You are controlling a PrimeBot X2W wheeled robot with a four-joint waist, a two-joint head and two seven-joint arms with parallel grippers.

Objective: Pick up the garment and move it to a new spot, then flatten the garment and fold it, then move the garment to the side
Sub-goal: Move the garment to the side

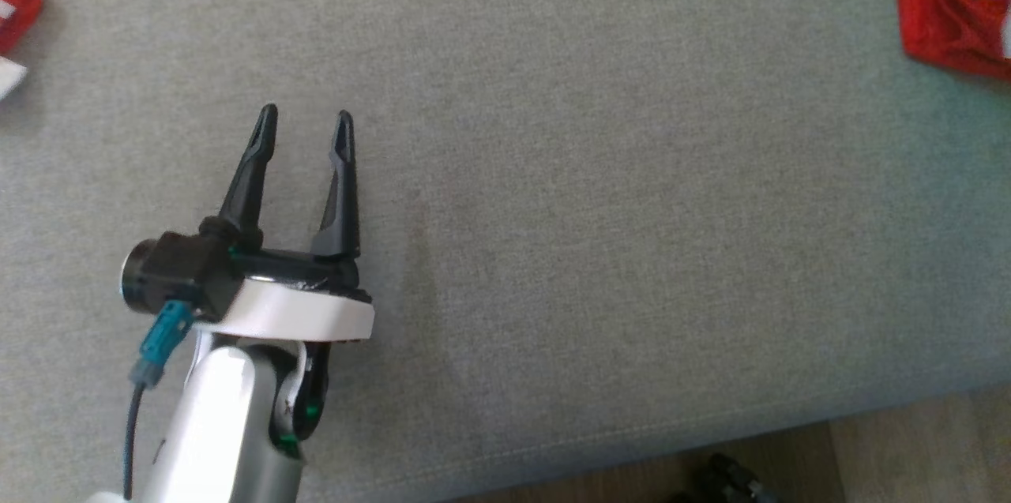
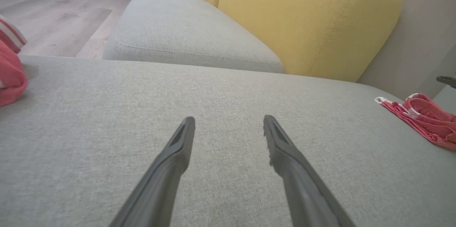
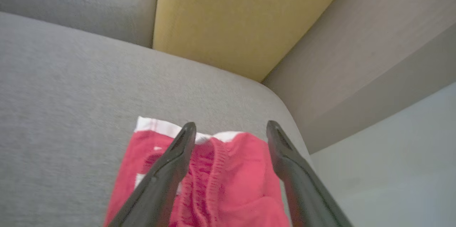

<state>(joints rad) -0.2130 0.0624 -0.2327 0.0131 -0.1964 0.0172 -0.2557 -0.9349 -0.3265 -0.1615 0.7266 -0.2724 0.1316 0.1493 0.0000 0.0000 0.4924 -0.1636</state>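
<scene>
The right gripper (image 3: 231, 129) is hovering just above the garment (image 3: 221, 184) with its two dark fingers standing wide apart and gripping nothing, so the step in hand is, by my reading, the last one: leaving the folded piece parked at the side and getting clear of it. Doing that well is going to mean drawing the gripper straight up and away from the grey seat cushion (image 1: 632, 211) rather than dragging sideways, since a fingertip catching in the soft cloth is likely to be pulling a layer open and spoiling the fold (whether either tip is touching the fabric right now I cannot tell). The garment is lying at the far right corner of the grey seat cushion, close to its rounded edge and just in front of where the yellow backrest (image 3: 231, 16) is meeting it. It is looking like a compact red bundle, roughly rectangular, with a white band (image 3: 156, 125) running along its far edge and a gathered, ribbed strip running down its middle; the layers are sitting fairly flat, though slightly rumpled on top. The left gripper (image 1: 306, 120) is waiting over the bare near left part of the grey seat cushion, well apart from the garment, its fingers also spread wide and empty. A second red cloth (image 1: 16, 9) is lying at the far left edge of the grey seat cushion, and it is best left alone
</scene>
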